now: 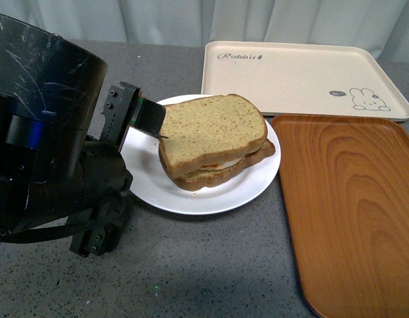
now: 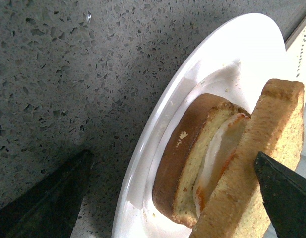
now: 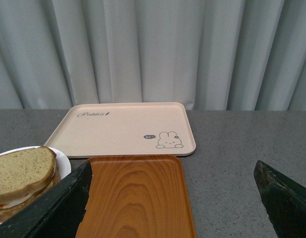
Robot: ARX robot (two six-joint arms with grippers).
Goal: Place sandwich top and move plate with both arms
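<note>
Front view: the sandwich top (image 1: 214, 129) lay skewed atop the stack (image 1: 217, 173) on the plate (image 1: 191, 197), at three o'clock of the left gripper (image 1: 143, 119). Its fingers (image 2: 286, 198) stood apart, one against the crust; retreating might drag the slice off. The right gripper (image 3: 172, 166) gaped empty.

Bright even light; soft shadow beside plate (image 1: 166, 195); left wrist close-up slightly soft.

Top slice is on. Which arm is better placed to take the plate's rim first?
Left. Its open gripper sits at the plate's left rim, one finger by the sandwich top. The right gripper, open, faces the wooden tray and is absent from the front view.
</note>
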